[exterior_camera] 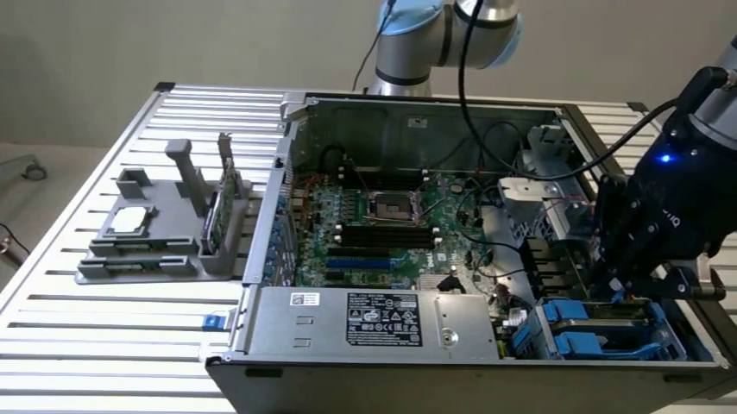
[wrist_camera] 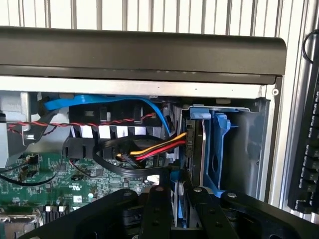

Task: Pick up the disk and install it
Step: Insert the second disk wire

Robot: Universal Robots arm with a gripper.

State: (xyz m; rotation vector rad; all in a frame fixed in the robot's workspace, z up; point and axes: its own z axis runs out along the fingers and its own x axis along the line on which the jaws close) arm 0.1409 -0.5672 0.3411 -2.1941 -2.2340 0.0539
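The end effector (wrist_camera: 180, 199) is clamped on the disk (wrist_camera: 180, 201), held on edge, its long axis running down into the blue cage (wrist_camera: 219, 149) just beyond. The fingers (wrist_camera: 155, 209) hide most of it.

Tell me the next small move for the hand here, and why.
Probably ease straight down a little. The hand sits just over the blue drive cage in the computer case, and the disk, standing on edge between the fingers, looks only partly into the cage slot.
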